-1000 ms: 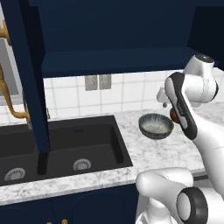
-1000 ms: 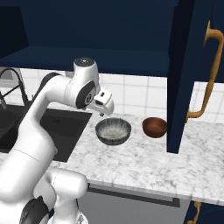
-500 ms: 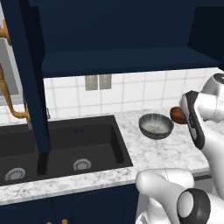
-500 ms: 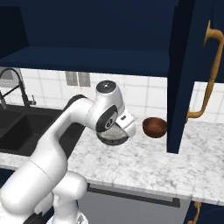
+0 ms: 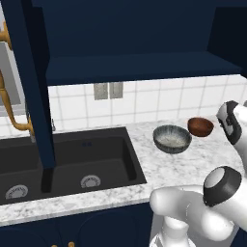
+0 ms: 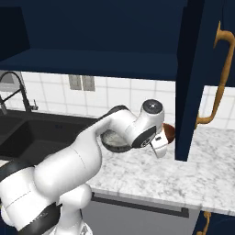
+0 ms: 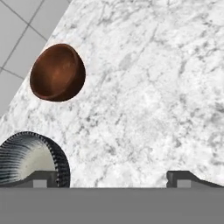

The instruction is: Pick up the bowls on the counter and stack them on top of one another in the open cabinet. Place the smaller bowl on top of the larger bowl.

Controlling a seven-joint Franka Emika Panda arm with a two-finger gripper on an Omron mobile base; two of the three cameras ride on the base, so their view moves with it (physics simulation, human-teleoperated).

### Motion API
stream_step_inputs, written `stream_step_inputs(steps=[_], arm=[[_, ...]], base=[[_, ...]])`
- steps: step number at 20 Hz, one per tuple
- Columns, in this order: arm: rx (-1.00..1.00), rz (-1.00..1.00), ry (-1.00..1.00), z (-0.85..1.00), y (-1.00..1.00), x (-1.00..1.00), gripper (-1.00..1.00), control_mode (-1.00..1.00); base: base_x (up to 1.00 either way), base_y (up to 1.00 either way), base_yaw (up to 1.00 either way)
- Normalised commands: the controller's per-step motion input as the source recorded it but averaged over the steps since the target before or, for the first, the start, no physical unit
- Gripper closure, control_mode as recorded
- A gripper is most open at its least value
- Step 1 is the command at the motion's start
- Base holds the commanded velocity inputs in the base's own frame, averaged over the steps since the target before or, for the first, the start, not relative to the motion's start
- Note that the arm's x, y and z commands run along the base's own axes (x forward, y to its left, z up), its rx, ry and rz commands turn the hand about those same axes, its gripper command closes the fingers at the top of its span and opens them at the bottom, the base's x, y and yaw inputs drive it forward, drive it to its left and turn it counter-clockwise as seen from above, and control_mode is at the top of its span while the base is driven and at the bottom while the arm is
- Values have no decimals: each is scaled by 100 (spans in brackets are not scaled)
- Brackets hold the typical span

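Claw (image 7: 113,178) released, tips spread wide over the counter (image 7: 157,100), red bowl (image 7: 57,72) at 11 o'clock, grey bowl (image 7: 30,160) at 8.

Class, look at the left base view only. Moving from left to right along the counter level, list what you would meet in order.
Black sink → larger bowl → smaller bowl → the robot's white arm at the right edge.
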Motion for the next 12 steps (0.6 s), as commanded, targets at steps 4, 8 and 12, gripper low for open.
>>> stream_step_inputs(steps=[4,8,12], arm=[[20,0,0,-9,-9,1,-100,-100],[0,0,-2,-11,0,41,-100,-100],[0,0,1,-13,0,49,-100,-100]], base=[[0,0,0],[0,0,0],[0,0,0]])
